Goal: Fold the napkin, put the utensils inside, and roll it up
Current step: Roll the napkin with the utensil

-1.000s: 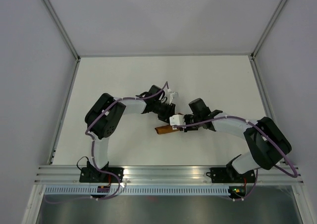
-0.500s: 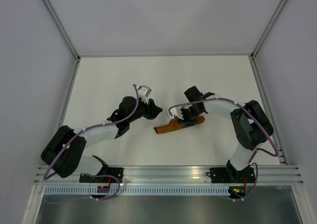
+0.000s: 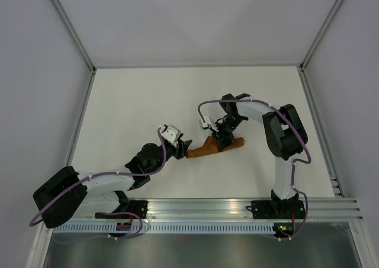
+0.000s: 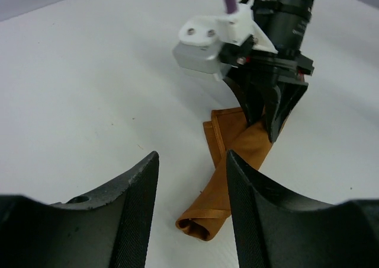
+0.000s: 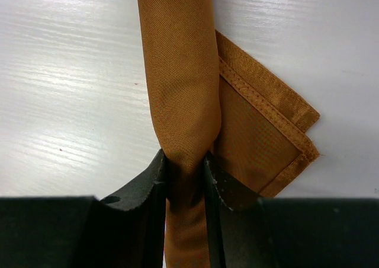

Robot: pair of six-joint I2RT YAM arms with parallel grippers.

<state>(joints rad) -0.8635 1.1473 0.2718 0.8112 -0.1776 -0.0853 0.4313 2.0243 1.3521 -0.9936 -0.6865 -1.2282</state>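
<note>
left end effector [image 4: 192, 164] jaws apart, right end effector [image 5: 185, 182] in a tight pinch

lab robot cell: white table [image 3: 148, 93], grey panel walls [image 3: 35, 72], aluminium frame [image 3: 201, 206]

No legible text, label, brand name, number or sign appears in any view. The napkin [image 5: 183, 90] is plain cloth with stitched hems and no print or tag. The white housing [image 4: 204, 48] on the right wrist shows two screw heads and no marking. The desk [image 3: 130, 102] surface carries no lettering.
</note>
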